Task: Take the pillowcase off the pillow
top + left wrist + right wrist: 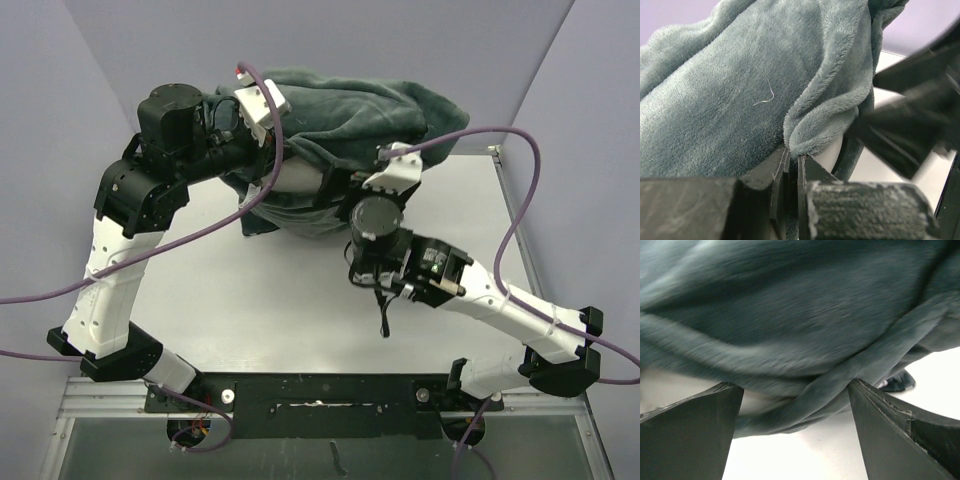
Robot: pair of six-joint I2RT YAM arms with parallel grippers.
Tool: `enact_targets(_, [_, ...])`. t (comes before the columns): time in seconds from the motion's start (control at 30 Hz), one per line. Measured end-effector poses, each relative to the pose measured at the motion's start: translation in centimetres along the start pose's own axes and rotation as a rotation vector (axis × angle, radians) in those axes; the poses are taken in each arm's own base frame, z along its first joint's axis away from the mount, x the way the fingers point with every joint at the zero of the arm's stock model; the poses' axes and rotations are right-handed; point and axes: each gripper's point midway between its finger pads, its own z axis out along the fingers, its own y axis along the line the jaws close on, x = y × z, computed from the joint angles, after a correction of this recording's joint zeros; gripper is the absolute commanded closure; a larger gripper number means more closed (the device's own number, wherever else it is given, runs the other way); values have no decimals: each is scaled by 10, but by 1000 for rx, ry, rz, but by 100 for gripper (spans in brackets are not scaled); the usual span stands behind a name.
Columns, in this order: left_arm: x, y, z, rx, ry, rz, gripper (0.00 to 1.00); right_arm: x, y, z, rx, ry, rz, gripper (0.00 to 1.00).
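**Fleece cover held up over the back of a white counter**

Grey-green fleece is what shows of the pillowcase (350,115), which is held up in a rumpled bundle well above the far middle of the counter (300,320), between the two arm heads. Its upper part rides high near the back wall, and its lower folds droop toward the counter top. In the left wrist view a small white patch of the pillow (832,150) peeks out beneath a rolled edge of the fleece.

The left jaws are pressed together on a pinched fold of the pillowcase at the bundle's left side. The right jaws stand wide apart, low at the bundle's front right. A twisted band of fleece runs across the gap between them and nothing is clamped.

The counter is plain matte white, bare in front of the bundle, with soft shadows under both arms. Pale lavender walls (120,60) close in on the left, back and right, meeting at angled corners behind the fabric. Purple cables (520,200) loop from each wrist out past the counter's sides. Along the near edge a black mounting plate (320,395) carries the arm bases, set on a metal frame.
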Motion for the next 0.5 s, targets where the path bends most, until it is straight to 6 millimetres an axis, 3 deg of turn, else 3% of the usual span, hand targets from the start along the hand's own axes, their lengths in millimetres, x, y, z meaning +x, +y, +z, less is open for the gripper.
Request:
enact_targets(0.1, [-5, 2, -1, -11, -9, 12, 100, 1, -26, 24, 60, 47, 52, 17])
enact_targets(0.17, [-10, 3, -1, -20, -18, 27, 100, 16, -44, 32, 91, 98, 64, 18])
enact_targets(0.37, [-19, 11, -8, -63, -36, 58, 100, 106, -101, 27, 194, 302, -13, 18])
enact_targets(0.5, [-18, 7, -10, -54, -22, 65, 100, 141, -120, 19, 227, 391, -2, 18])
